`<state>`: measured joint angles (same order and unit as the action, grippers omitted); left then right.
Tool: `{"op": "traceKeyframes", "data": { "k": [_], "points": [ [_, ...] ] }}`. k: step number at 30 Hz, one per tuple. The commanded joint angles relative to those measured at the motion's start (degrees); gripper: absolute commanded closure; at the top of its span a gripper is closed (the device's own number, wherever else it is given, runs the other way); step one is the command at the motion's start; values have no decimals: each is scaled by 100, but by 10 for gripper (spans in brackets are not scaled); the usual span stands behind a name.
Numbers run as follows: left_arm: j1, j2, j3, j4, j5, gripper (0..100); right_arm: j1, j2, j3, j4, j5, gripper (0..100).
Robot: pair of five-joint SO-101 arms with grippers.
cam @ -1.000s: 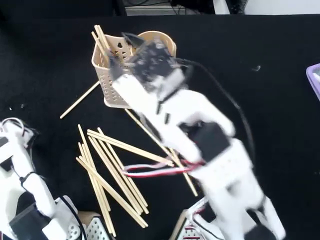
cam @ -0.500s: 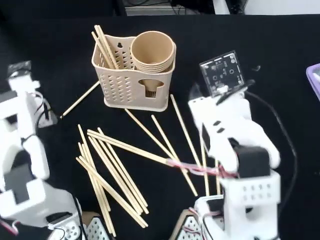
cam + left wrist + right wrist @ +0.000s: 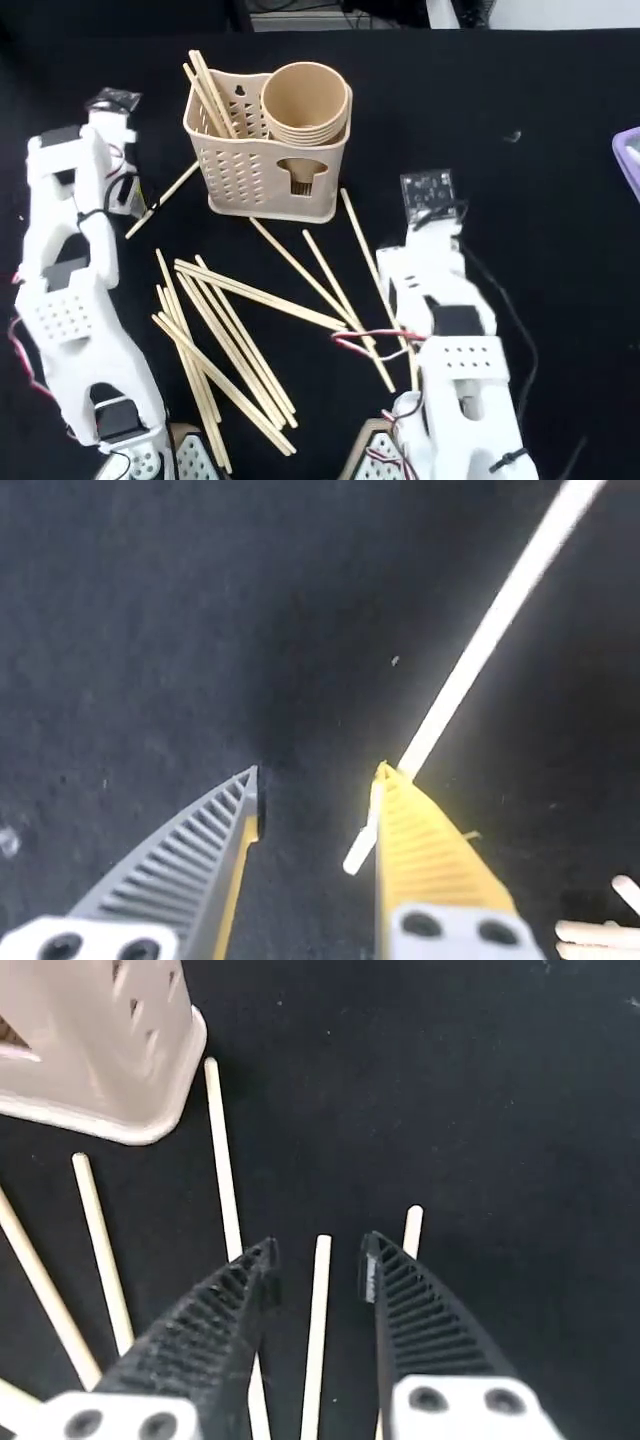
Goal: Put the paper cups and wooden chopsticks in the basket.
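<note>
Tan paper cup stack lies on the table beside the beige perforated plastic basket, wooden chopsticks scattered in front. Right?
No. High view: the tan paper cup stack stands inside the beige perforated plastic basket; wooden chopsticks are scattered in front.

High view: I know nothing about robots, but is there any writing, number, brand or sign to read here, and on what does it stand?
No word, number or brand can be read here.
basket: its front wall has a cut-out in a shape that might be cutlery, with no letters.
circuit board on the right arm's wrist: any print is too small to read.
</note>
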<state>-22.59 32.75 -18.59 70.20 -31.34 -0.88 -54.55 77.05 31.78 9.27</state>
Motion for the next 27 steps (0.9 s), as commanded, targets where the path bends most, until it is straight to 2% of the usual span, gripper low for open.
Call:
{"op": "traceKeyframes", "data": {
  "k": [1, 6, 11, 16, 21, 27],
  "points": [
    [119, 519, -1314, 466, -167, 810, -167, -154, 57, -413, -18, 860],
    [-31, 1240, -2193, 879, -167, 810, -176, -145, 84, -413, -18, 860],
    [-321, 1354, -3433, 1749, -141, 810, -176, -136, 84, -413, -18, 859],
    [-224, 1442, -4585, 3103, -167, 705, -176, -136, 84, -413, -18, 861],
    [110, 1530, -4163, 3051, -492, 740, -176, -127, 92, -413, -18, 861],
    [321, 1943, -3996, 2813, -536, 747, -176, -127, 92, -404, -18, 861]
  ]
}}
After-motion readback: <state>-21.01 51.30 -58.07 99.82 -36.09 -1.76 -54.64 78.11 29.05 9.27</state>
